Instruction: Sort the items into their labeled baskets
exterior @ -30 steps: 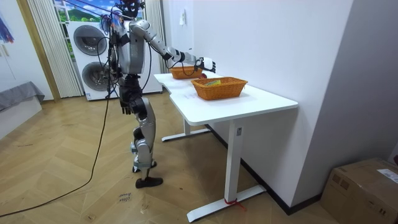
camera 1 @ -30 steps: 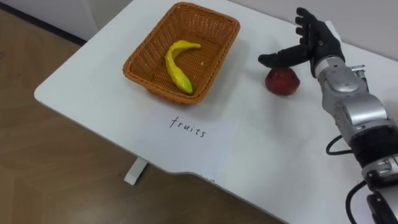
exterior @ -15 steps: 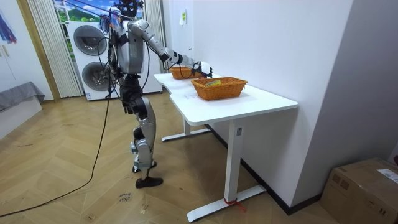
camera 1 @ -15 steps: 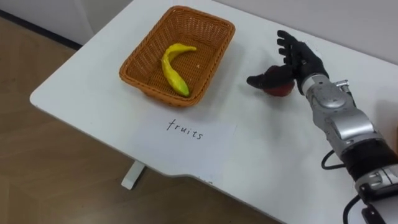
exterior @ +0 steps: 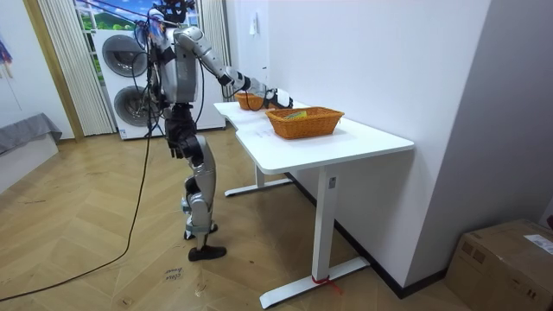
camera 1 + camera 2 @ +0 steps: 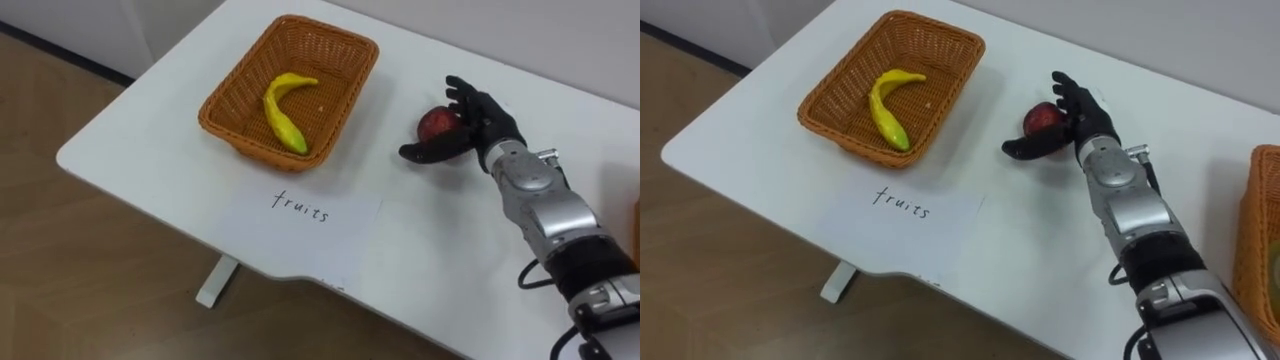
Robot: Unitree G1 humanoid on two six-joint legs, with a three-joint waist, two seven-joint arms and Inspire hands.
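Note:
A red apple [image 6: 436,122] lies on the white table [image 6: 150,150], to the right of the woven fruit basket [image 6: 228,98]. A yellow banana [image 6: 283,108] lies inside that basket. My right hand [image 6: 480,115] is cupped at the apple's right side, open. Its fingers are spread behind the apple and its thumb [image 6: 421,152] reaches in front of it. The apple's lower part is hidden by the hand. In the room view I stand at the table's far end with the right arm stretched over it, and my left hand [image 5: 175,149] hangs by my hip.
A sheet of paper with handwriting [image 6: 305,210] lies in front of the fruit basket near the table's front edge. A second woven basket [image 6: 1252,215] shows at the right edge. Wooden floor [image 6: 80,280] lies beyond the table's left and front edges.
My right hand has come down and left from above the apple to its side, with thumb and fingers now on either side of it. The view shifted slightly.

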